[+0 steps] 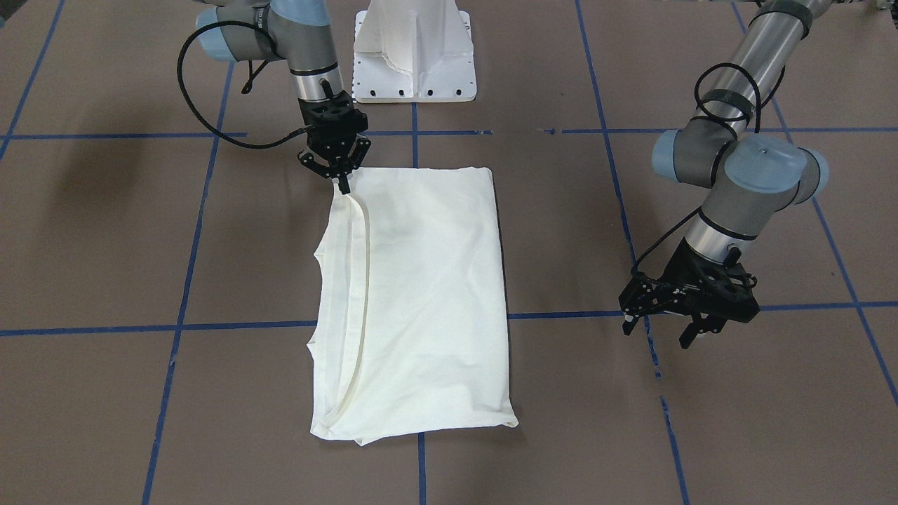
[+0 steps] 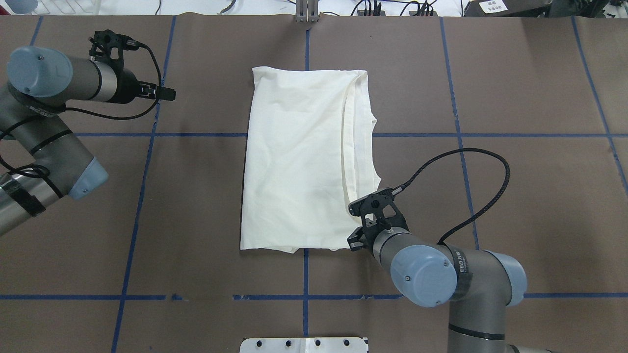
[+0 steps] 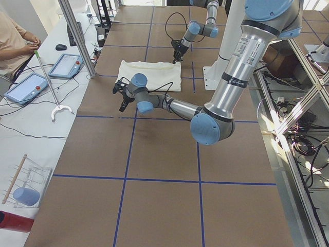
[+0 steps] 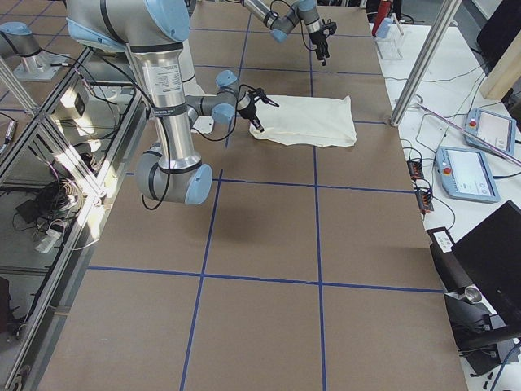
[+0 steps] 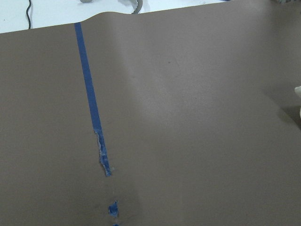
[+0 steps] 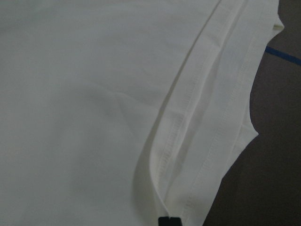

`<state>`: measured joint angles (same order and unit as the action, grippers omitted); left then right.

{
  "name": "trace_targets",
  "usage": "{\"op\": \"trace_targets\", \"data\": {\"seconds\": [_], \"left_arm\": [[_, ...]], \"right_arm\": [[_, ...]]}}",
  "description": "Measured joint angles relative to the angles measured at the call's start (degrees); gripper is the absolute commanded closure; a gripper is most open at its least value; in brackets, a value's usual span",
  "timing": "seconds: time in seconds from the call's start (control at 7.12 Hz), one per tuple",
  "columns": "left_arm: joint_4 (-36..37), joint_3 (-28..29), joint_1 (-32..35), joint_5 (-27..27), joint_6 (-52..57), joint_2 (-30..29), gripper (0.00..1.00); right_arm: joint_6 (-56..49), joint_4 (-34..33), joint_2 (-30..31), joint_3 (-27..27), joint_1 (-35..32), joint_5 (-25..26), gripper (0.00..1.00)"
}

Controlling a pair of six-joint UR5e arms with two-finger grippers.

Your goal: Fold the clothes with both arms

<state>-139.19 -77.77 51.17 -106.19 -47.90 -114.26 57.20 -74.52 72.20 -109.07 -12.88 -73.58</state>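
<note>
Where the front view is taken, the right arm (image 1: 312, 56) is angled down, the right jaws pinched together on a corner of the shirt (image 1: 428, 294), whose long axis is laid straight away from them across the table (image 1: 105, 245). The left arm (image 1: 736, 203) is held well aside, the left jaws spread and empty. From overhead, layered hems (image 2: 351, 147) are seen beside the right jaws.

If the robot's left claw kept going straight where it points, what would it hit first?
Probably the bare brown table cover, beside a blue tape line. The left gripper hangs open, angled down at it; the shirt lies off to the side, outside that line.
</note>
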Motion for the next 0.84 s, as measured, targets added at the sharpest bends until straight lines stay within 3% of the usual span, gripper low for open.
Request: {"op": "trace_targets", "data": {"seconds": [0.14, 0.28, 0.56, 0.84], "left_arm": [[0.0, 0.0, 0.0, 0.0, -0.2, 0.0, 0.0], [0.0, 0.0, 0.0, 0.0, -0.3, 0.0, 0.0], [0.0, 0.1, 0.0, 0.0, -0.3, 0.0, 0.0], [0.0, -0.4, 0.0, -0.1, -1.2, 0.0, 0.0]], "right_arm": [[3.3, 0.1, 3.0, -1.9, 0.1, 0.3, 0.34], [7.6, 0.2, 5.0, -2.8, 0.7, 1.5, 0.0], [13.5, 0.5, 5.3, -3.0, 2.6, 3.5, 0.0], [14.7, 3.1, 4.5, -3.9, -0.9, -2.2, 0.0]]}}
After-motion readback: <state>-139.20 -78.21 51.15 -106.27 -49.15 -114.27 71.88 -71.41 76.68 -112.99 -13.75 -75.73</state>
